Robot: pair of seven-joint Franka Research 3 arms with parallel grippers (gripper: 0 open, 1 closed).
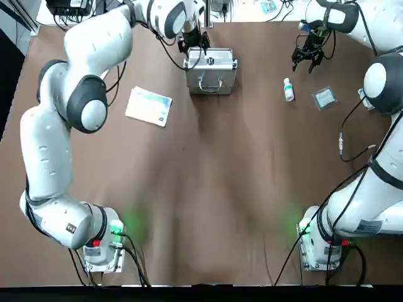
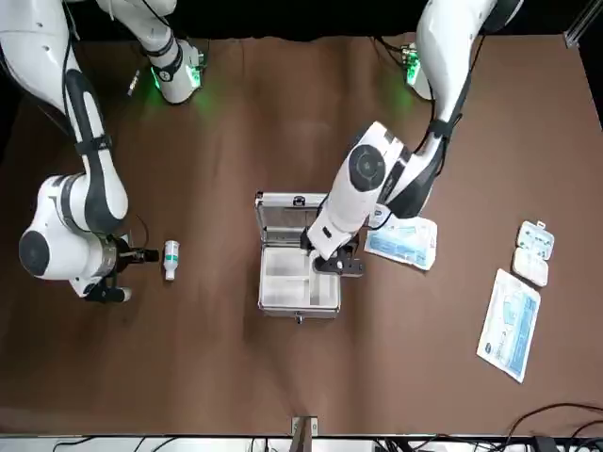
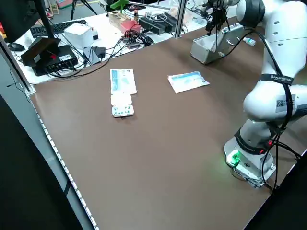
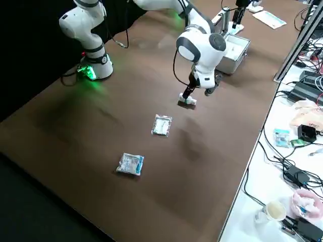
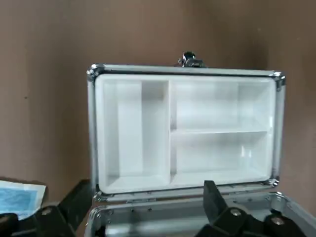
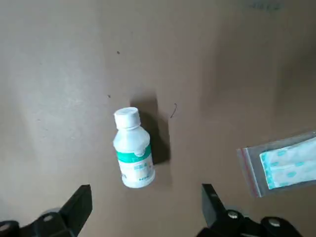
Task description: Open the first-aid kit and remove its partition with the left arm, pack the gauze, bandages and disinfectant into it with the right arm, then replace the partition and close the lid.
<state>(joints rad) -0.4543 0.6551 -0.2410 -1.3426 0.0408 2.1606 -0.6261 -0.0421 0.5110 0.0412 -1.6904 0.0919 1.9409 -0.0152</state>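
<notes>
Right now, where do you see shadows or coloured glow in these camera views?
Right wrist view: the disinfectant casts a short dark shadow on the table beside it. Top view: green light pools on the table near both arm bases. Left wrist view: the white tray inside the first-aid kit is evenly lit, with soft shading along its dividers.

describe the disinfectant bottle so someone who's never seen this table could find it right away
Start at the open silver case at the table's far middle, then look toward the robot's right side, just below the open right gripper. The disinfectant lies there on its side, apart from the case. It is the only bottle: small, white, capped, while the neighbouring clear packet is flat.
</notes>
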